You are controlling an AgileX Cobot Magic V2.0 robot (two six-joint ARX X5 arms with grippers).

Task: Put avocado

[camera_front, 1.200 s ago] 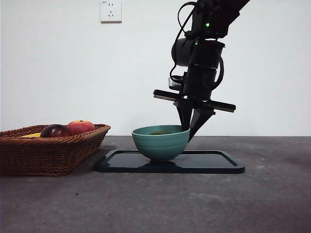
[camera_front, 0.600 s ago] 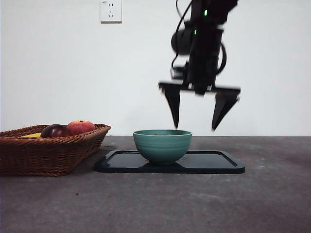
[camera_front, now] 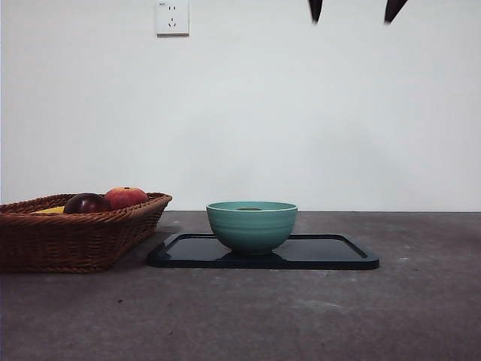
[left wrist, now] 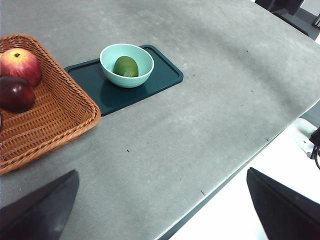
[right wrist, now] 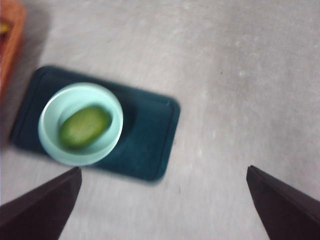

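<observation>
**Avocado settled in the bowl, both grippers empty and clear**

Grey tabletop (left wrist: 210, 125) runs under everything, backed by a plain white wall (camera_front: 301, 113) with a socket (camera_front: 172, 16) high up. Largest on the table is the wicker basket (left wrist: 45, 125), well off to one side of both grippers' fingers and holding a red-orange fruit (left wrist: 20, 65) and a dark red-purple fruit (left wrist: 15, 94), which touch each other; a sliver of something yellow shows at its rim in the front view. Just beside the basket lies the dark tray (left wrist: 160, 75), flat on the table, probably there to mark the drop spot and catch spills.

On the tray stands the teal bowl (camera_front: 251, 226), upright, toward the basket end. Inside it rests the avocado (right wrist: 85, 126), lying on its side against the bowl's floor, far below the right gripper (right wrist: 162, 210), which looks down on it at a slant from high above. That gripper's fingers (camera_front: 315, 9) are spread wide with nothing between them; only their tips show at the front view's top edge. I judge the placing done.

The left gripper (left wrist: 162, 210) waits, also high and spread wide, empty, with bowl and avocado well ahead of its fingers.
</observation>
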